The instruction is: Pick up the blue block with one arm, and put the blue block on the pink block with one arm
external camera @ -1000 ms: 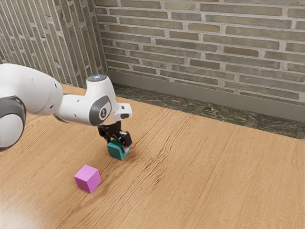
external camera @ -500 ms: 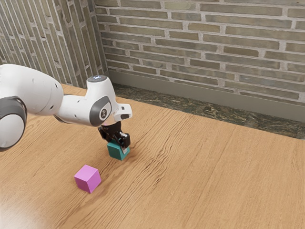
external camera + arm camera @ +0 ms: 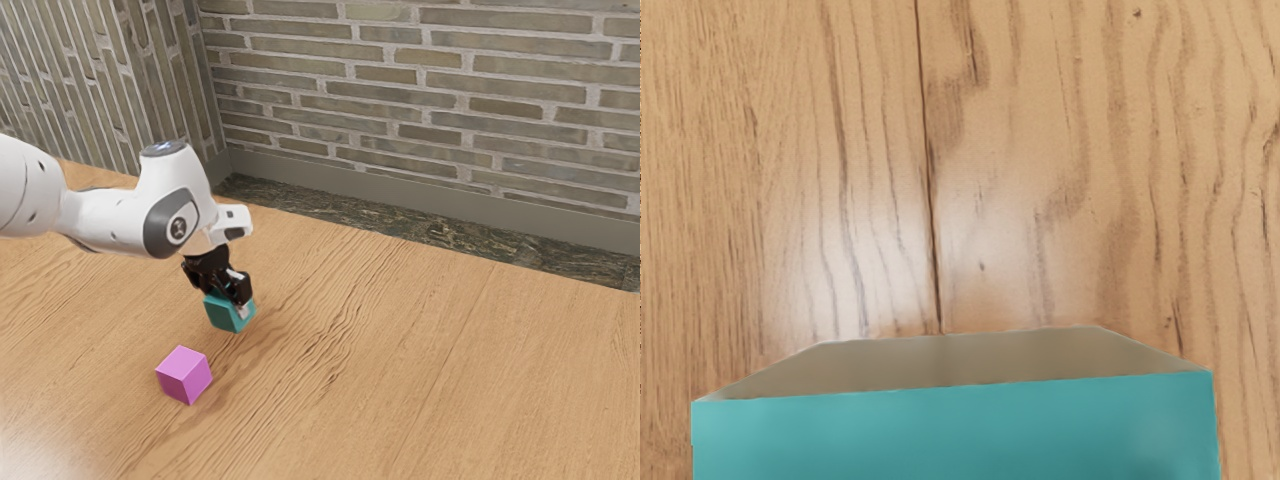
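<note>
- End effector [image 3: 229,298]: the black fingers pinch the blue block [image 3: 226,316] from two sides, near its top. The block (teal in tint) hangs under the hand, slightly tilted, and appears just clear of the bench [image 3: 420,380].
- Wrist view: the blue block [image 3: 955,430] sits right under the hand, with the bare wood grain of the bench [image 3: 1040,150] beyond it.
- Target: the pink block [image 3: 184,374] rests on the bench, nearer the camera and toward the exterior view's left of the held block. The two are near each other, not touching.
- Risk: the hold looks high on the block, so it could rotate or slip during the carry.
- Risk: the lift height looks low. A sideways move at this height could strike the pink block's side and shove it.
- Risk: an off-centre or tilted release would likely let the blue block tip off.
- Surroundings: the brick wall [image 3: 450,90] and dark stone strip [image 3: 450,232] lie well behind. Nothing stands between the blocks.
</note>
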Controlling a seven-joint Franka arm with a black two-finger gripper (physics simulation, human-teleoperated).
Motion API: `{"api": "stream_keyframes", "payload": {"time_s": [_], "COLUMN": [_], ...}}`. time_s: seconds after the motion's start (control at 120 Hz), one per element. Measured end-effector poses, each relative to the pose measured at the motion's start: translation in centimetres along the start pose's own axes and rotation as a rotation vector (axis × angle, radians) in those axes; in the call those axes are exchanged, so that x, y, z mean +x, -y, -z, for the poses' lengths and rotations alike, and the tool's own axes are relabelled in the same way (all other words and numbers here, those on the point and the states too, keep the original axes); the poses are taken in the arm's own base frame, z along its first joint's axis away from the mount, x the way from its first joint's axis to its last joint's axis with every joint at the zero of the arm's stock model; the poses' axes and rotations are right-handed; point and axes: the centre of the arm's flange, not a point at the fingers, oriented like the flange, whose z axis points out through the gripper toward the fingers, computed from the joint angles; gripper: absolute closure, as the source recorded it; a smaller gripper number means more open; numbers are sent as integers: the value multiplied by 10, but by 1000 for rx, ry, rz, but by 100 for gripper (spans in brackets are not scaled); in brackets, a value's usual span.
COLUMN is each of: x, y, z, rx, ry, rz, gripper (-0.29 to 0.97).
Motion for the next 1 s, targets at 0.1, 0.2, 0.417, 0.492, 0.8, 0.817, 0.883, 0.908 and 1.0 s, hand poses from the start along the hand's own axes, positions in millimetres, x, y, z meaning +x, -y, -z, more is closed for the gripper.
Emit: {"api": "stream_keyframes", "payload": {"time_s": [0.1, 0.2, 0.417, 0.492, 0.8, 0.817, 0.883, 0.908, 1.0], "x": [-20, -35, -75, -92, -125, -126, -128, -128, -130], "y": [1, 4, 9, 8, 0, 0, -2, -2, -3], "z": [14, 25, 35, 38, 42, 43, 43, 42, 37], "rx": [-7, -2, -2, -7, 29, 30, 32, 33, 35], "ry": [-8, -15, -10, -9, 0, 0, 1, 3, 16], "rz": [1, -4, 4, 5, -50, -51, -53, -53, -48], "gripper": [32, 32, 32, 32, 32, 32, 32, 32, 32]}}
